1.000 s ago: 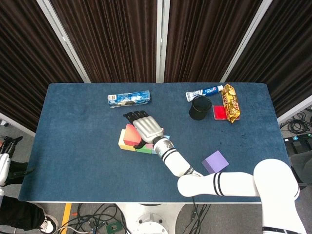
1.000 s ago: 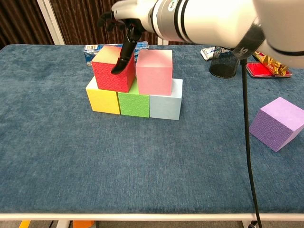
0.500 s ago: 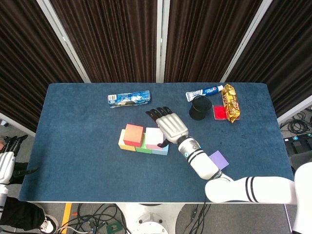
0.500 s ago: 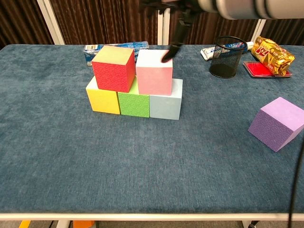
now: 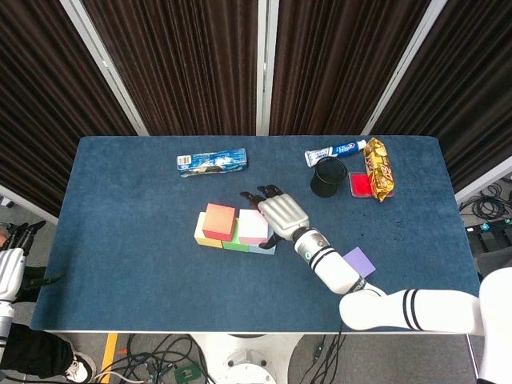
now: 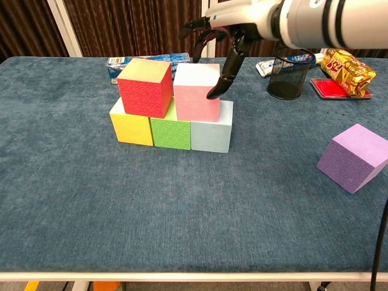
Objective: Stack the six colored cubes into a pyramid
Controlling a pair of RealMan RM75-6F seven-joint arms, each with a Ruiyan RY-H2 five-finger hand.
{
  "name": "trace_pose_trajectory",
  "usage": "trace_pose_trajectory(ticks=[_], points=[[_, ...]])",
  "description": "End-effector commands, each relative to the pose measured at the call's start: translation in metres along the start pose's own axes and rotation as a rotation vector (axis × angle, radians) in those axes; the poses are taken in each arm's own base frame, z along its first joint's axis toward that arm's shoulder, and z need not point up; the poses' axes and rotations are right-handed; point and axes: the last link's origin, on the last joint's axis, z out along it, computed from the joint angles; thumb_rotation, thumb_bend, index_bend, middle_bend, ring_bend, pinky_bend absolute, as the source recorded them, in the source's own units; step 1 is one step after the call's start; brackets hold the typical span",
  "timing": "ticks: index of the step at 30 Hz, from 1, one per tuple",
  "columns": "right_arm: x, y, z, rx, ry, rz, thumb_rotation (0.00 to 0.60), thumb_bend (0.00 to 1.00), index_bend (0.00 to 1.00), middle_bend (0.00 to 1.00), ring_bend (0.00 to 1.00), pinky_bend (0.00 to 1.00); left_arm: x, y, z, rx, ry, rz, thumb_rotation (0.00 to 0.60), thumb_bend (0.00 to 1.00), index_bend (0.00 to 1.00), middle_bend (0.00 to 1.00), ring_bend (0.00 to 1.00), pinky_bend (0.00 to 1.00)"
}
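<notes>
From the head view, I am looking down on the blue counter (image 5: 120, 240). My right robot hand (image 5: 280, 213) is hovering over the right end of the stack near the counter's middle, fingers spread and curving down, holding nothing; its thumb is reaching toward the pink cube (image 5: 254, 226). The red cube (image 5: 219, 221) is sitting beside the pink one on the upper row, with edges of the yellow cube (image 5: 198, 234), green cube (image 5: 236, 245) and light blue cube (image 5: 266, 249) showing beneath them. The purple cube (image 5: 359, 260) is lying well apart, toward the counter's right front, partly behind my right forearm. My left robot hand (image 5: 10, 264) is hanging off the counter's left edge; its fingers are open and extended. Along the far edge I am seeing a toothpaste box (image 5: 211, 161), a toothpaste tube (image 5: 334, 150), a black mesh cup (image 5: 329, 177), a snack bag (image 5: 379, 168) and a red case (image 5: 361, 185).

From the chest view, the bottom row is reading yellow, green, light blue, all touching, with red and pink on top. My right robot hand is coming in from the upper right, one dark fingertip (image 6: 214, 93) touching the pink cube's right top edge. The purple cube is resting tilted near the right edge.
</notes>
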Motion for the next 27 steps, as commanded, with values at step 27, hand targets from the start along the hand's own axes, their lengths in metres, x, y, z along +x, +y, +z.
trace_pose_trajectory(ticks=[27], points=[[-0.005, -0.0089, 0.0077, -0.015, 0.051, 0.017, 0.6, 0.1, 0.0, 0.53, 0.01, 0.0, -0.0018, -0.0025, -0.0012, -0.012, -0.009, -0.012, 0.6, 0.0, 0.11, 0.11, 0.0, 0.14]])
